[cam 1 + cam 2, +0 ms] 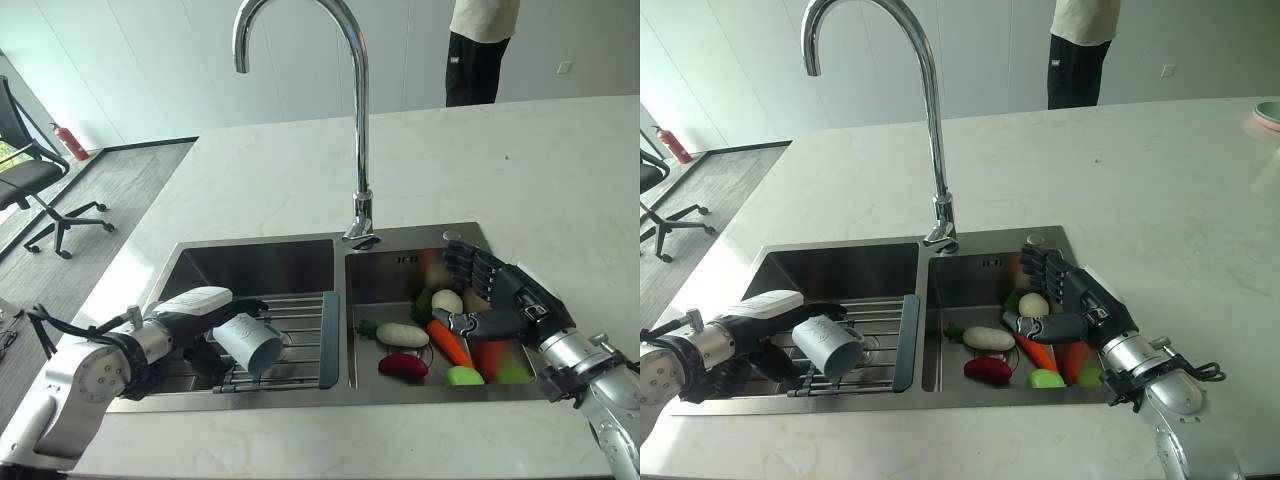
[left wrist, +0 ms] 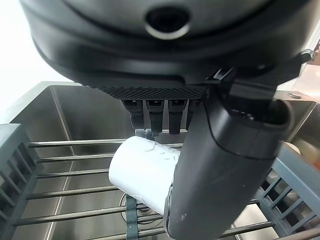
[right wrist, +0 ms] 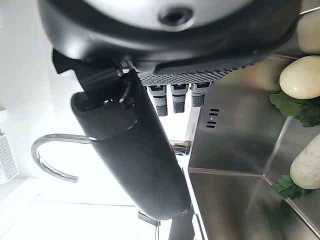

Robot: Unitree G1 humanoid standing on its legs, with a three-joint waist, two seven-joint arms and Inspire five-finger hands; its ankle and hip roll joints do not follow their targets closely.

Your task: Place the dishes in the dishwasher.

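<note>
A pale grey-blue cup [image 1: 248, 342] lies tilted on the wire rack [image 1: 300, 305] that spans the left sink basin. My left hand [image 1: 200, 305] is open around it, not yet gripping, with the thumb [image 2: 225, 165] across the cup [image 2: 142, 172] and the fingers [image 2: 155, 112] behind it. Over the right basin, my right hand [image 1: 500, 293] hovers open with relaxed fingers, just above the vegetables and holding nothing. In the right wrist view its thumb [image 3: 135, 150] and fingers [image 3: 172, 97] stand apart over the basin wall.
The right basin holds a white radish [image 1: 402, 334], a carrot [image 1: 448, 342], a purple vegetable [image 1: 402, 366], a green one [image 1: 463, 376] and a pale round one [image 1: 447, 301]. A tall tap [image 1: 355, 120] stands behind the sink [image 1: 260, 232]. A person [image 1: 480, 50] stands beyond the counter.
</note>
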